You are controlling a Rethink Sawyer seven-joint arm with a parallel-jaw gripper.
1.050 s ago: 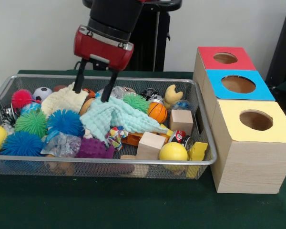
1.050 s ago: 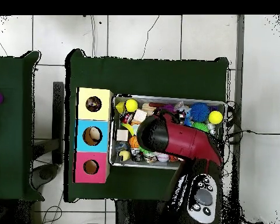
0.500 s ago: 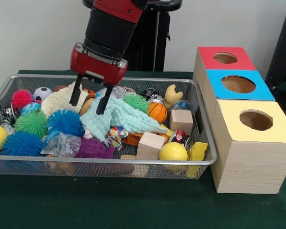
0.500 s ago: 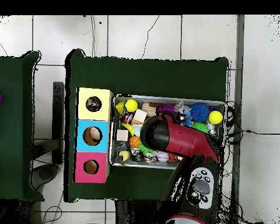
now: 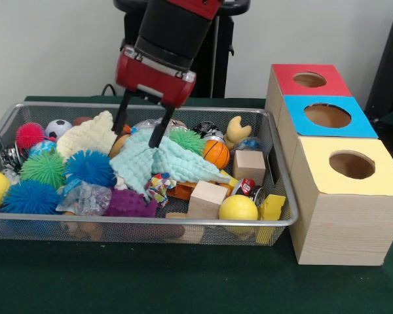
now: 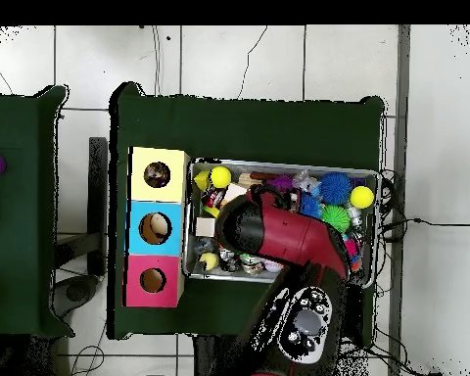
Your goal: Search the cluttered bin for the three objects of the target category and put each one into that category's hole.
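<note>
My gripper (image 5: 139, 134) hangs open in the front view, its two black fingers spread over the upper edge of a mint green cloth (image 5: 164, 162) in the wire bin (image 5: 150, 221). Nothing sits between the fingers. A cream cloth (image 5: 85, 137) lies just left of them. Around the cloths are spiky balls in blue (image 5: 90, 167), green (image 5: 42, 168) and pink (image 5: 29, 134), a small basketball (image 5: 216, 154), a soccer ball (image 5: 57, 127), two yellow balls (image 5: 238, 208) and two wooden cubes (image 5: 249, 165). In the overhead view the red arm (image 6: 278, 235) hides the gripper and the bin's middle.
Three wooden boxes stand beside the bin, each with a round hole on top: red (image 5: 309, 80), blue (image 5: 327, 116) and yellow (image 5: 352, 165). Overhead they show as yellow (image 6: 159, 174), blue (image 6: 155, 227) and red (image 6: 153, 280). Green cloth covers the table (image 5: 183, 281).
The gripper dipped toward the cream cloth, then rose and shifted right to the mint cloth's upper edge. It stayed open throughout. The bin's contents look unmoved.
</note>
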